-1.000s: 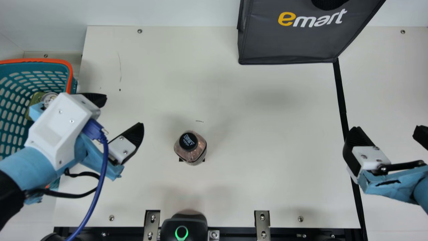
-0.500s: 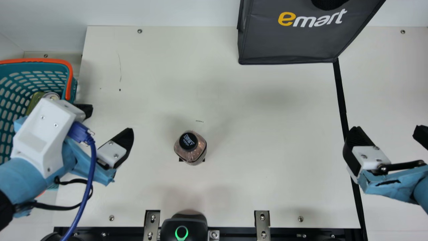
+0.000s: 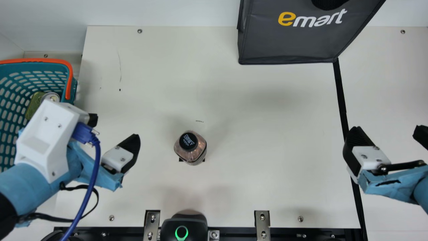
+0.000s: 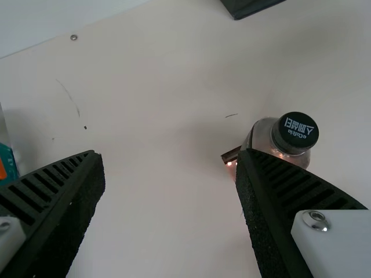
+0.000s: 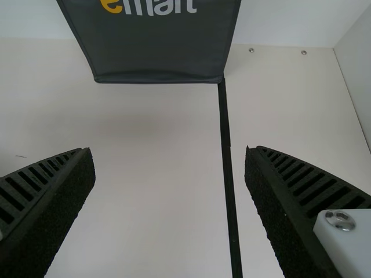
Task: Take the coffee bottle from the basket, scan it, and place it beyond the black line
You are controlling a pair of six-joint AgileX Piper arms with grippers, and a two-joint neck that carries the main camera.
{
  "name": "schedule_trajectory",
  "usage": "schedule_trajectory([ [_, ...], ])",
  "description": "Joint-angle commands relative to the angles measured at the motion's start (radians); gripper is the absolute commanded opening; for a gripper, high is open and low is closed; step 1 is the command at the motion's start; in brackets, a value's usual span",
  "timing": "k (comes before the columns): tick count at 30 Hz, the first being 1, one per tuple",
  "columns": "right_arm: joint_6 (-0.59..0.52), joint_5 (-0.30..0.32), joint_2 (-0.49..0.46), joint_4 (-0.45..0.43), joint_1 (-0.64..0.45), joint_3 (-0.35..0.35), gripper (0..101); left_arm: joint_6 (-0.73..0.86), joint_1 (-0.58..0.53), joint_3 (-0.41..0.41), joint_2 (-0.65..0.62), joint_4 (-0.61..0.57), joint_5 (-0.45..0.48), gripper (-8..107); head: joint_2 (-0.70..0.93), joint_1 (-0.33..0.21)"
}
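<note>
In the main view my left gripper is open at the left, between the basket and the coffee bottle, which stands upright on the table with its black cap up. In the left wrist view my left gripper has nothing between its fingers, and the coffee bottle stands beyond one finger, partly hidden by it. My right gripper is open by the black line; in the right wrist view the right gripper is empty, the black line running between its fingers.
At the front edge sits the scanner with a green ring lit, near metal brackets. A dark grey bag stands at the back. Inside the basket lies a can, partly behind my left arm.
My left gripper has moved toward the front and a little left overall, shifting slightly back to the right in the last half second. The bottle and my right arm have kept still.
</note>
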Motion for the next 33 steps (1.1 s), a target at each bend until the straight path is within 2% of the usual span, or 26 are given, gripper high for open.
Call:
schedule_trajectory([
  [1,0.0,0.0,0.0,0.0,0.0,0.0,91,-0.079,-0.055,-0.003,0.007,0.045,0.011,90,0.002,-0.017],
  [13,0.0,0.0,0.0,0.0,0.0,0.0,91,-0.388,-0.316,-0.033,0.087,0.248,0.109,90,0.002,-0.017],
  [20,0.0,0.0,0.0,0.0,0.0,0.0,91,-0.547,-0.446,-0.057,0.147,0.322,0.163,90,0.002,-0.017],
  [25,0.0,0.002,0.0,0.0,0.0,0.0,91,-0.644,-0.502,-0.09,0.194,0.342,0.192,90,0.002,-0.017],
  [33,0.0,0.002,0.0,0.0,0.0,0.0,91,-0.741,-0.522,-0.13,0.259,0.34,0.192,90,0.002,-0.017],
])
